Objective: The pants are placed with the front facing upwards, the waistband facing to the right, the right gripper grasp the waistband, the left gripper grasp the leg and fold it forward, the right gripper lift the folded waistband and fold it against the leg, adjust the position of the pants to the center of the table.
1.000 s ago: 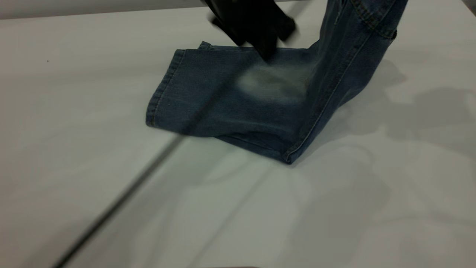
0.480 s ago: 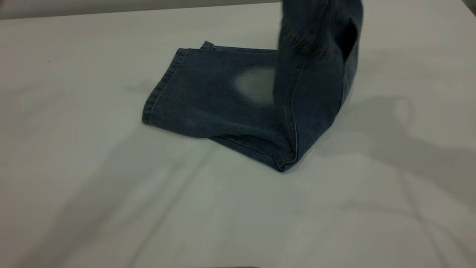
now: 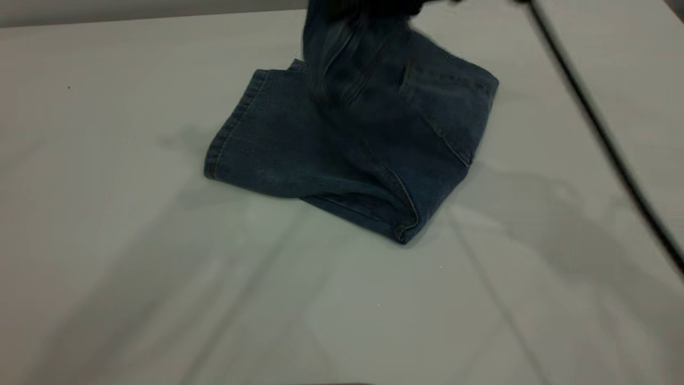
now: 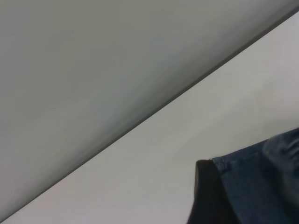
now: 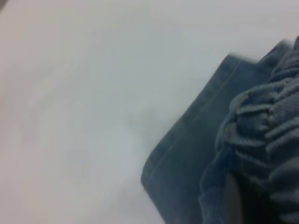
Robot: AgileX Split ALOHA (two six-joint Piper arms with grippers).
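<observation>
The blue denim pants [image 3: 342, 155] lie folded on the white table [image 3: 107, 240], hem to the left. Their upper part with a back pocket [image 3: 449, 107] drapes over the leg. The ruffled waistband [image 5: 266, 130] is raised at the far edge of the exterior view, where the dark right gripper [image 3: 368, 5] holds it. In the right wrist view the gathers bunch around a grey finger [image 5: 231, 200], with the leg hem [image 5: 187, 140] below on the table. My left gripper [image 4: 208, 200] shows as a black edge beside a denim hem [image 4: 252, 186].
A thin dark blurred line [image 3: 604, 139], like a cable, crosses the right side of the table. Bare tabletop lies in front of the pants and to their left. The table's far edge [image 3: 160, 13] runs just behind the pants.
The raised waistband end has swung left and come down over the leg, covering the pale oval. The black gripper that pressed on the leg a second ago is gone. A dark line now crosses the right side.
</observation>
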